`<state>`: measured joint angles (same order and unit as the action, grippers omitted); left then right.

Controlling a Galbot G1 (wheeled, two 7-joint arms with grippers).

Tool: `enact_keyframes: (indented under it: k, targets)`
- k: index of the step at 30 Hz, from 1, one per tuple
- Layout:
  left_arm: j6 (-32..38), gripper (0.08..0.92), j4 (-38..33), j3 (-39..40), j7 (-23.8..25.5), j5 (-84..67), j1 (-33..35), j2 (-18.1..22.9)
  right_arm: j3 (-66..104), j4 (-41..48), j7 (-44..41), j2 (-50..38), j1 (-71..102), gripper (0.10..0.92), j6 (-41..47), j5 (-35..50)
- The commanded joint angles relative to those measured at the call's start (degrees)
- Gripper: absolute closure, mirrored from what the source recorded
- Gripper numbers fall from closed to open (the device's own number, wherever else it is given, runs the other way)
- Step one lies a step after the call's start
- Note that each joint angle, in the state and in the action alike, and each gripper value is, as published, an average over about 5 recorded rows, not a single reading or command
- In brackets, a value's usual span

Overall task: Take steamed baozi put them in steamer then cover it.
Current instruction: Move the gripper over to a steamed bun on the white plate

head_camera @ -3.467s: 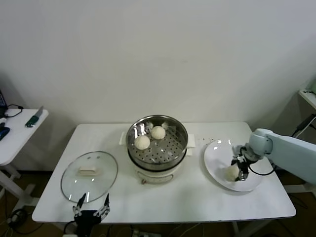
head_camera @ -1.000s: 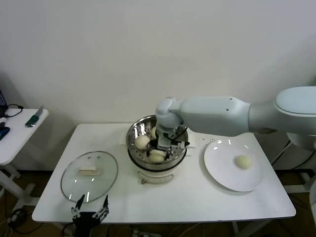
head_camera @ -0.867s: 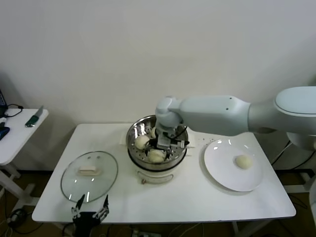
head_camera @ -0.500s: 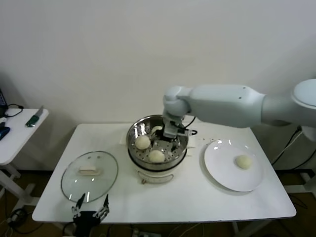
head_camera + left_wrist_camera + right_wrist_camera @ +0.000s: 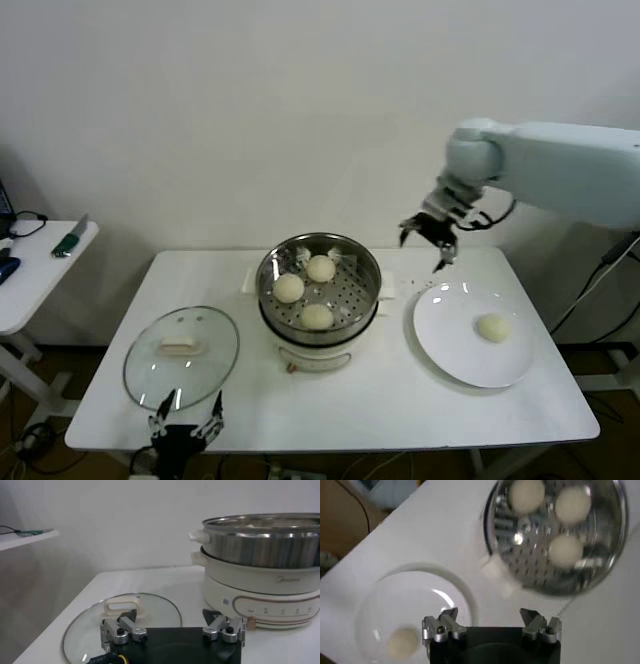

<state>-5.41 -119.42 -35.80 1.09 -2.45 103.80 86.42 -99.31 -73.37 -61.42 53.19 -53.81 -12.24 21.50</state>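
Above the plate [image 5: 447,345], right gripper [image 5: 428,238] gapes empty; left gripper [image 5: 183,432], half cut off, likewise.

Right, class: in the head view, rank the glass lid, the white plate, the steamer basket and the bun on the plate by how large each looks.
1. Steamer basket, white plate and glass lid: look alike, too close to rank.
2. Bun on the plate: clearly smallest.
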Motion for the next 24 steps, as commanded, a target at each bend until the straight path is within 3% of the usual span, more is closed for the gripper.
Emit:
enact_keyframes:
  k: [1, 12, 24]
  targets:
    - [-0.1, 0.177, 0.5, 0.1, 0.1, 0.0, -0.3, 0.2, -3.7, 3.0, -0.8, -16.8, 2.2, 0.203, 13.7, 3.5]
    - [-0.1, 0.177, 1.0, -0.4, 0.0, 0.1, 0.0, 0.5, 13.3, 13.6, -0.9, -20.3, 22.7, 0.203, 10.4, -10.0]
    - [0.1, 0.177, 1.7, 0.0, 0.0, 1.2, 0.4, 1.4, 26.3, 18.7, 0.9, -17.7, 37.6, 0.203, 9.7, -16.1]
